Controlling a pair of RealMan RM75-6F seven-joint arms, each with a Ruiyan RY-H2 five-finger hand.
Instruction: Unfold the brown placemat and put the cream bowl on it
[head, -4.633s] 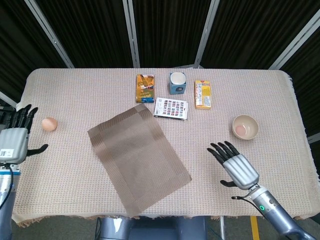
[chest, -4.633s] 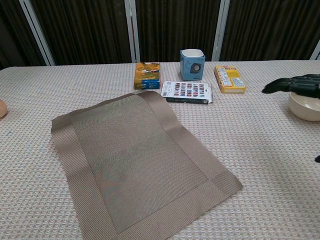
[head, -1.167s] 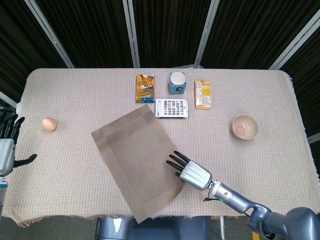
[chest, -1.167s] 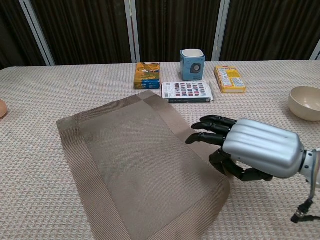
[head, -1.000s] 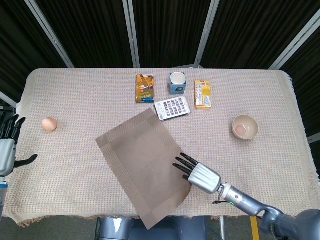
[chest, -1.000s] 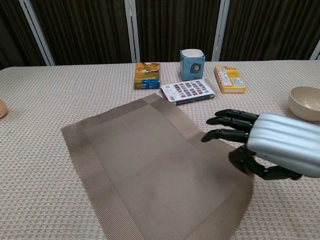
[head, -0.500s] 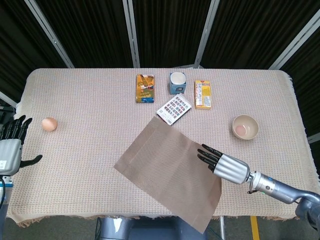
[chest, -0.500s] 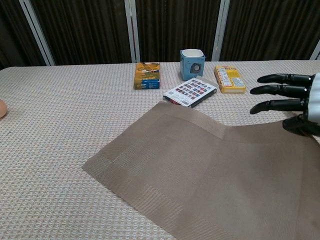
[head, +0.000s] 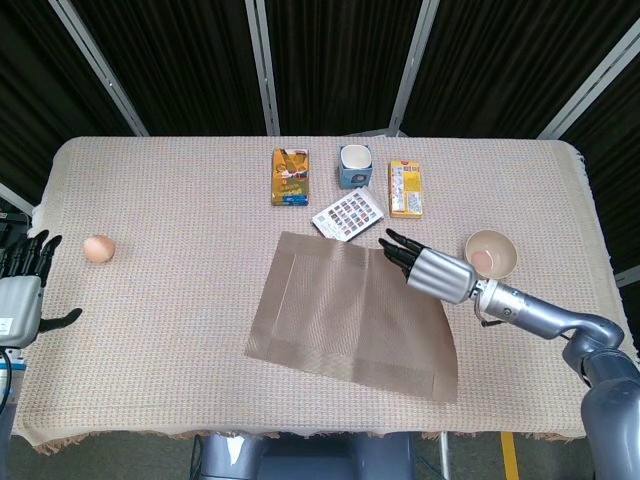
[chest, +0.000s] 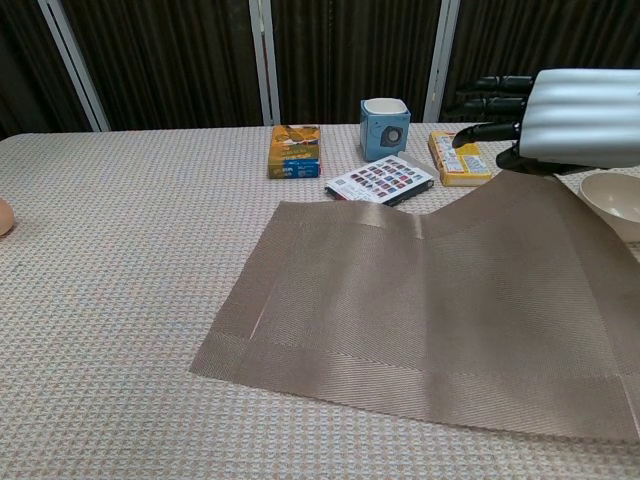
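I see a table draped in a beige, coarsely woven cloth (head: 180, 190), backed by dark curtains. The brown placemat (head: 355, 312) lies unfolded near the front middle — a ribbed, woven rectangle with a wide border band. Most of it sits flat, but in the chest view its far right corner is lifted off the cloth, rising toward my right hand (chest: 560, 118).

That right hand (head: 428, 268) has a smooth, ridged silver back and black fingers (chest: 495, 102) stretched out fairly straight. It holds the raised corner of the placemat from above; the thumb side is hidden, so the grip itself is hard to make out.

The cream bowl (head: 491, 254) stands on the bare cloth just beyond the placemat's right edge, beside the right forearm. It is round, smooth and glossy, with a pinkish tint inside.

My left hand (head: 22, 290) hovers at the table's left edge, fingers apart, holding nothing. A small tan egg-shaped object (head: 98, 248) rests on the cloth near it.

Along the far side sit an orange box (head: 290, 176), a blue square cup (head: 354, 165) and a yellow packet (head: 405, 189). A flat white card with a coloured grid (head: 348, 213) lies tilted, touching the placemat's far edge.
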